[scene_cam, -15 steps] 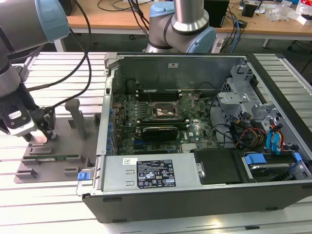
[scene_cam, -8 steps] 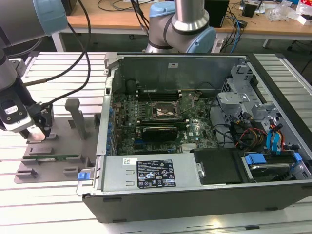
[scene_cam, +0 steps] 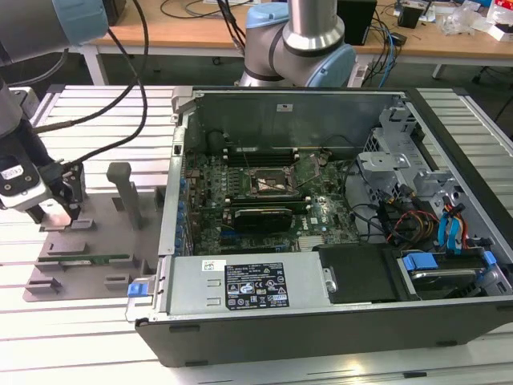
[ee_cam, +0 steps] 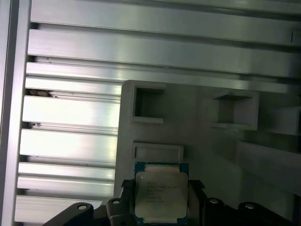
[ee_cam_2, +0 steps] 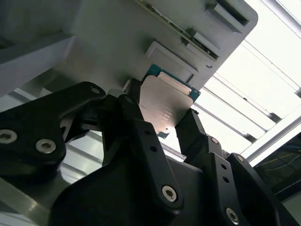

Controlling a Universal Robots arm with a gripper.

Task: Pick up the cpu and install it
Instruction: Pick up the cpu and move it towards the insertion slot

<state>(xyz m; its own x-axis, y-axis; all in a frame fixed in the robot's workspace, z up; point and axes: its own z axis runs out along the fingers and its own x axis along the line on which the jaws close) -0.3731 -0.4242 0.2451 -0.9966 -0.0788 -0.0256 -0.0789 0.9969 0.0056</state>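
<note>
1. Here, my end effector (ee_cam_2: 161, 114) is closed on the cpu (ee_cam_2: 165, 101), black fingers (ee_cam_2: 135, 117) pressing two opposite edges, over the grey fixture tray (ee_cam: 211, 146) on the slatted aluminium surface (ee_cam: 70, 108).
2. The cpu looks light, thin and rigid: a matte silver lid on a green board.
3. Its underside contacts are likely fragile and the lid smooth, so the bare edges seem the right hold.
4. The open computer case (scene_cam: 321, 321) sits well apart.
</note>
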